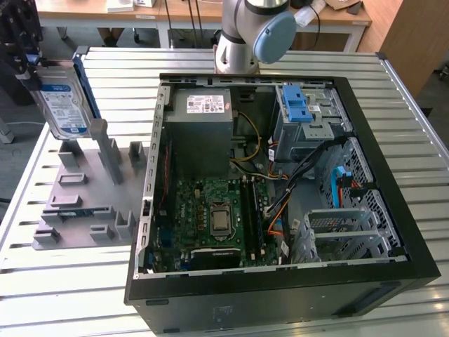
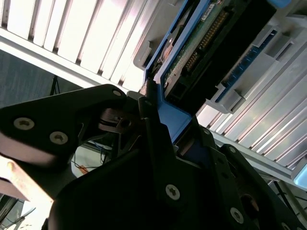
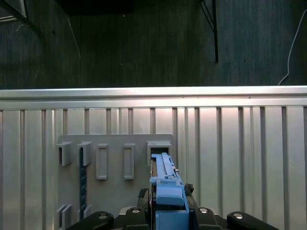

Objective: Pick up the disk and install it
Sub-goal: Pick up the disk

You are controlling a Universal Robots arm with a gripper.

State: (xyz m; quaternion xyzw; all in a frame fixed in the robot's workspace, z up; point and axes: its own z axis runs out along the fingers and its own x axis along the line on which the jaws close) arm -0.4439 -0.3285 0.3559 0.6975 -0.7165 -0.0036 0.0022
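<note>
The disk [image 1: 63, 98], a silver drive with a blue-and-white label and a blue carrier frame, stands on edge at the exterior view's far left. It is over the back of a grey slotted fixture [image 1: 84, 196]. My gripper [image 1: 28, 67] is shut on its upper end. In the first wrist view the blue frame edge [image 3: 165, 184] runs out from between my fingers toward a fixture slot [image 3: 159, 146]. The second wrist view shows the disk's green circuit-board underside [image 2: 201, 43]. I cannot tell whether its lower edge still touches the fixture.
An open black computer case [image 1: 393, 203] lies flat on the slatted metal table [image 1: 63, 295], to the exterior view's right of the fixture. Inside are a grey power supply [image 1: 207, 112], a motherboard [image 1: 214, 217], cables, and a drive bay with a light-blue latch [image 1: 298, 105]. The arm's base [image 1: 245, 35] stands behind the case.
</note>
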